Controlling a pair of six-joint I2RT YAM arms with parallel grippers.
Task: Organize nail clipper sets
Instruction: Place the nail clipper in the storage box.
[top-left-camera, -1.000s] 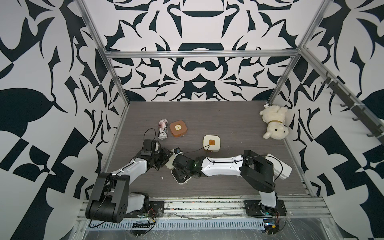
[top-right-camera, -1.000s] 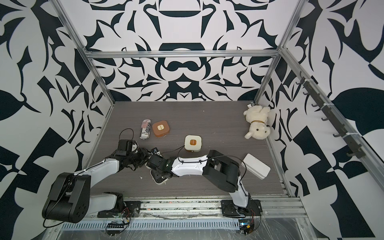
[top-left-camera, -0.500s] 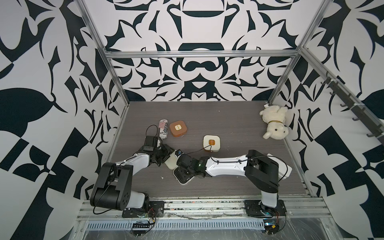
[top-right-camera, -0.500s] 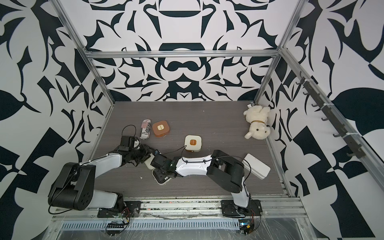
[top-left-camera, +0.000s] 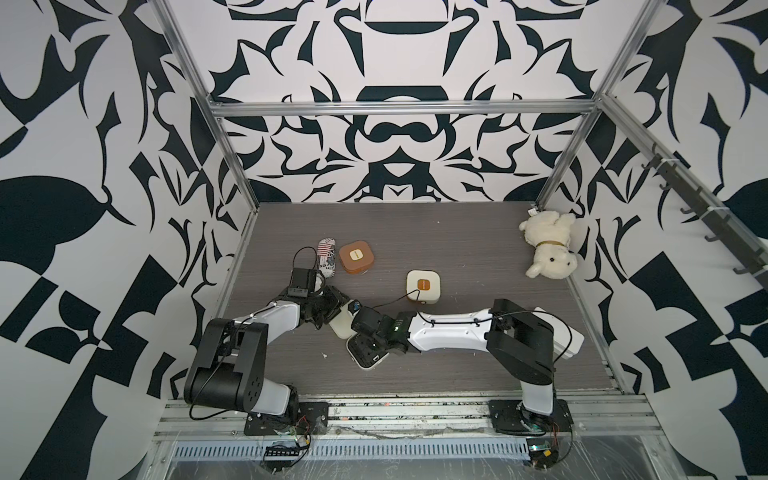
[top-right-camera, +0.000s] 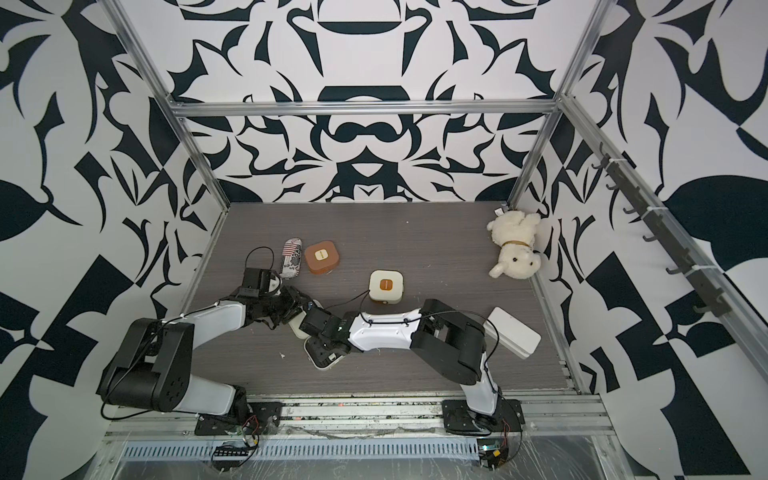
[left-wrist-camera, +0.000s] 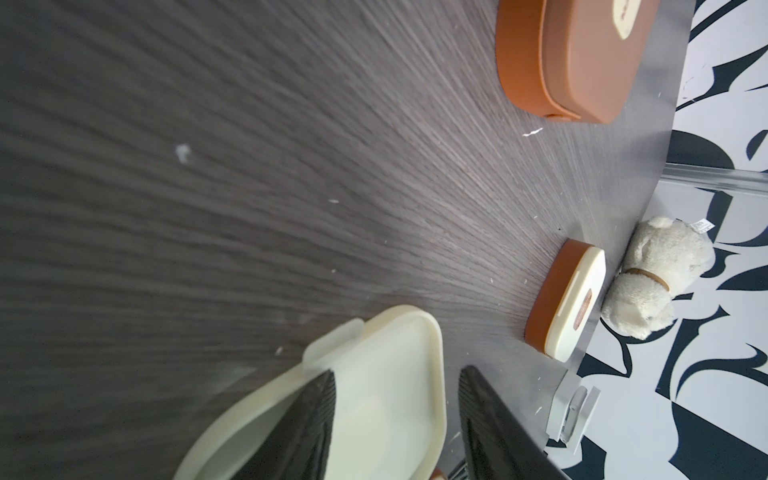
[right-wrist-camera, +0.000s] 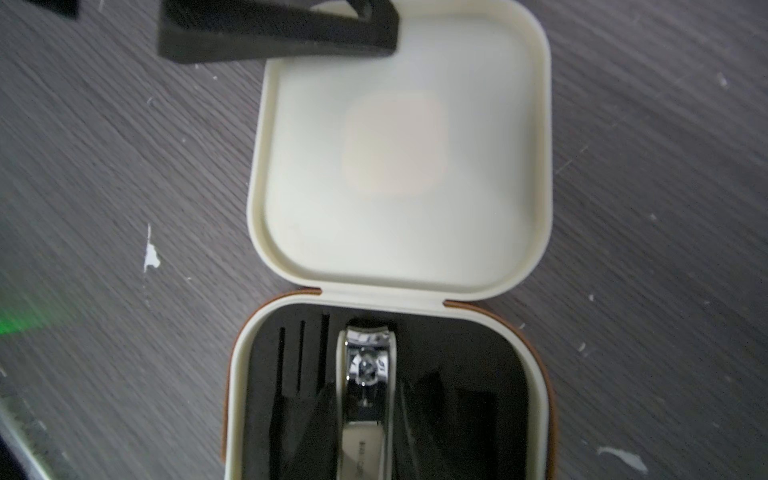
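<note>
Cream case (right-wrist-camera: 240, 374) open, lid (right-wrist-camera: 399, 158) between parted left fingers (left-wrist-camera: 299, 428); right fingers (right-wrist-camera: 307, 436) clamped on clipper (right-wrist-camera: 365, 374)

White-shelled arms (top-left-camera: 449, 332), black joints (top-left-camera: 519, 345), looping black cables (top-left-camera: 305, 248), ribbed black claw fingers (left-wrist-camera: 299, 428)

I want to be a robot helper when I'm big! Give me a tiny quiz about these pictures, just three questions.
1. True or false: the brown case is open.
2. What is in the black insert of the open cream case? A) a can B) a nail clipper C) a plush dog
3. How many cases are shut?
Key: 1 false. 2 B. 3 two: the brown case and the shut cream case.
</note>
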